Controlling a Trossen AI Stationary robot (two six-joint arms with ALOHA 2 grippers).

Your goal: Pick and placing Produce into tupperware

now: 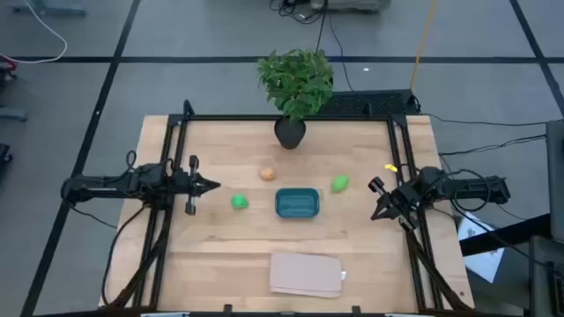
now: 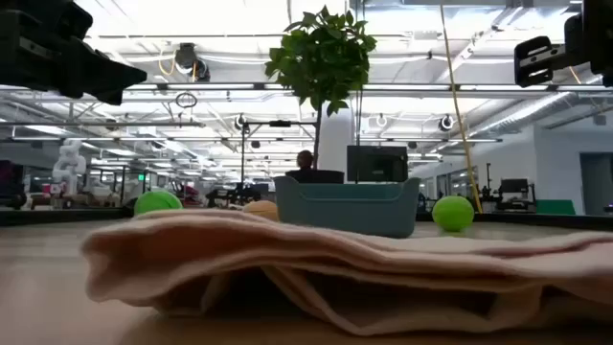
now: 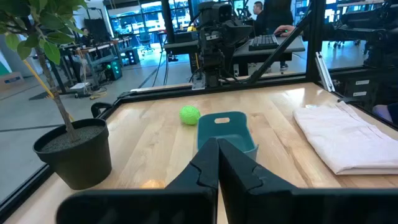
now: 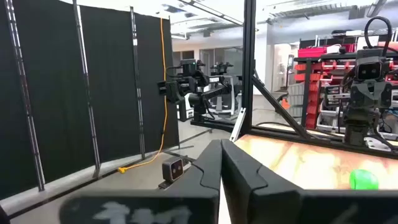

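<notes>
Three pieces of produce lie on the wooden table: a green one (image 1: 240, 202) left of the tupperware, an orange-tan one (image 1: 267, 173) behind it, and a green one (image 1: 339, 183) to its right. The teal tupperware (image 1: 280, 203) stands at mid-table with nothing in it, and it also shows in the low view (image 2: 347, 206) and the left wrist view (image 3: 225, 129). My left gripper (image 1: 216, 186) hangs shut above the table's left side, pointing toward the tupperware. My right gripper (image 1: 375, 213) hangs shut at the right edge. Neither holds anything.
A potted plant (image 1: 295, 88) stands at the table's far middle, its dark pot (image 3: 74, 152) close to the orange piece. A folded tan pad (image 1: 306, 273) lies near the front edge. A black frame (image 1: 176, 132) runs along the table's sides and back.
</notes>
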